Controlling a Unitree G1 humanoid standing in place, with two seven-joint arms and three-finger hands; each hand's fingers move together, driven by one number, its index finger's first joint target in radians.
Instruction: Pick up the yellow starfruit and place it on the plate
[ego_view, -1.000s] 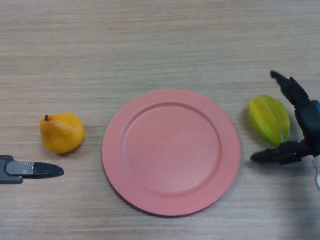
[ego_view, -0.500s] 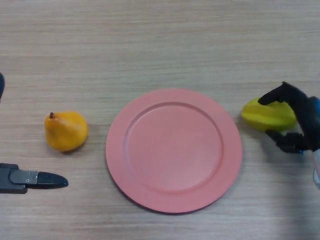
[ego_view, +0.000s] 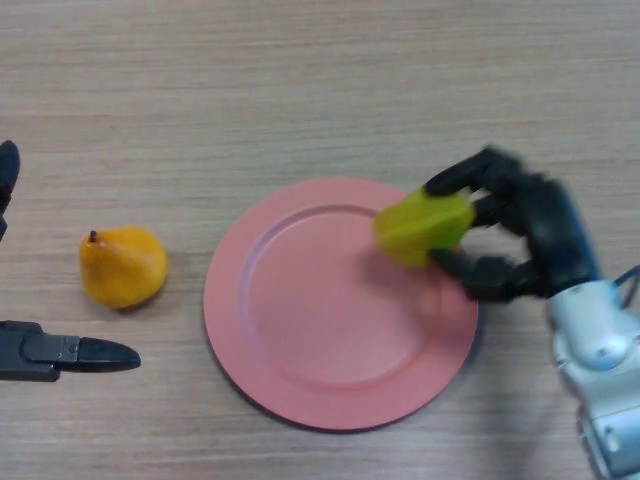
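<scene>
The right hand (ego_view: 530, 235) has its fingers and thumb clamped on the yellow starfruit (ego_view: 423, 227), holding it over the right part of the pink plate (ego_view: 290, 350). The plate's middle and left side lie bare. A pear (ego_view: 123, 266) sits well apart near the desk's (ego_view: 300, 80) left edge, just beside the left hand (ego_view: 60, 352), whose fingers lie straight.
</scene>
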